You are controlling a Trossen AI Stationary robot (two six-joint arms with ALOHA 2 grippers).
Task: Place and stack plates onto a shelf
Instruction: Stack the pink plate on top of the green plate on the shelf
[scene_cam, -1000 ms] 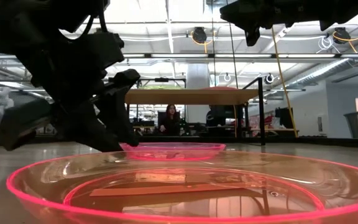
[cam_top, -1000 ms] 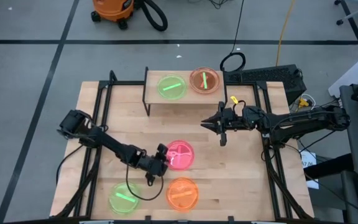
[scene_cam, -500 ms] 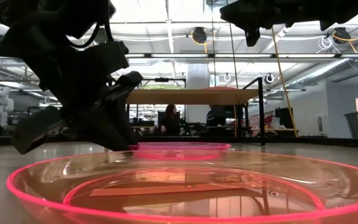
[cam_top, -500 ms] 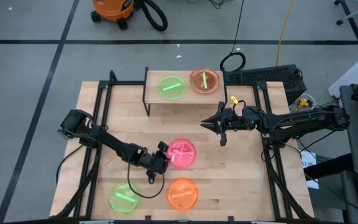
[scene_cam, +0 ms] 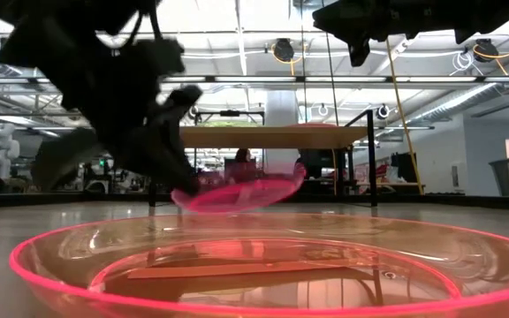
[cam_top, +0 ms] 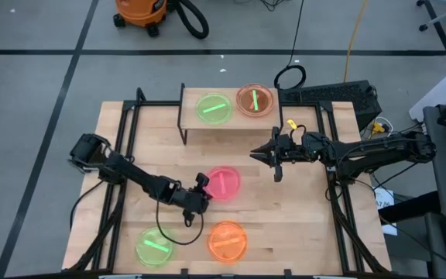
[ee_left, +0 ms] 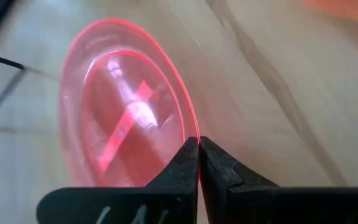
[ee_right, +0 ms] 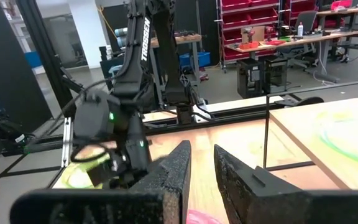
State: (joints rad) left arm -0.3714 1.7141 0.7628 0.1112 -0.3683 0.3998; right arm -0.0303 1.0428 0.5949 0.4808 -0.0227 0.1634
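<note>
One pink plate (cam_top: 224,182) is pinched at its rim by the closed left hand (cam_top: 201,194) and is tilted just above the surface (cam_top: 300,217). The right hand (cam_top: 263,154) is kept near the shelf (cam_top: 188,122), partly open and empty.

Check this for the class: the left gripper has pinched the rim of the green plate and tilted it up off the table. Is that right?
Wrong colour. The left gripper is shut on the rim of the pink plate, not a green one. The left wrist view shows it, and the low view shows the plate tilted up off the table.
</note>
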